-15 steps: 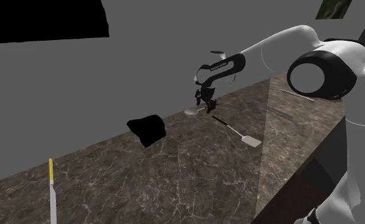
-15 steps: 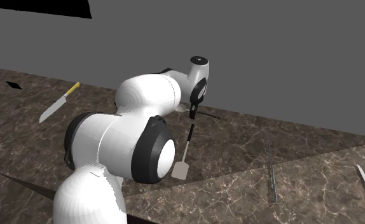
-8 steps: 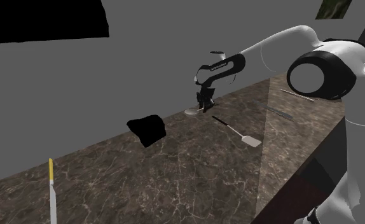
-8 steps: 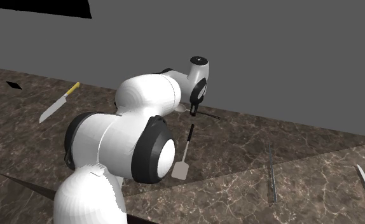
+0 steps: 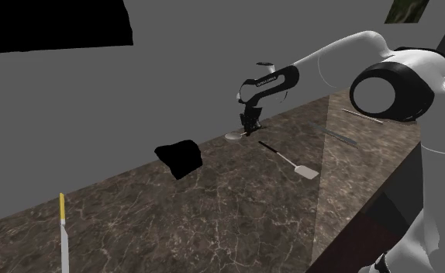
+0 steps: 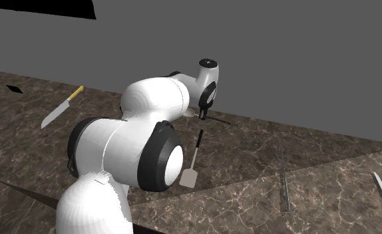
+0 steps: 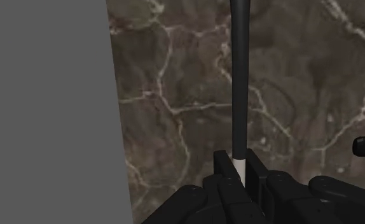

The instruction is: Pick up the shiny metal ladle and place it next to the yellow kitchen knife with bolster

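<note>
Wrist view shows our fingers (image 7: 220, 167) clenched on the ladle (image 7: 239, 76) where its pale neck meets the black handle. From the shoulder view we see it lying on the counter (image 5: 213, 203) close to the grey wall, well apart from the yellow-handled knife (image 5: 63, 231).

All 3 views are dim, under flat, even light. The dark marble surface (image 5: 213, 202) shows pale veins at a uniform tone from near edge to far. The white arm (image 5: 329, 58) is brightest on top and shades softly to grey beneath. A paler wedge (image 5: 360, 167) crosses the surface at the shoulder view's right. The ladle (image 7: 238, 76) handle reads matte dark grey.
</note>
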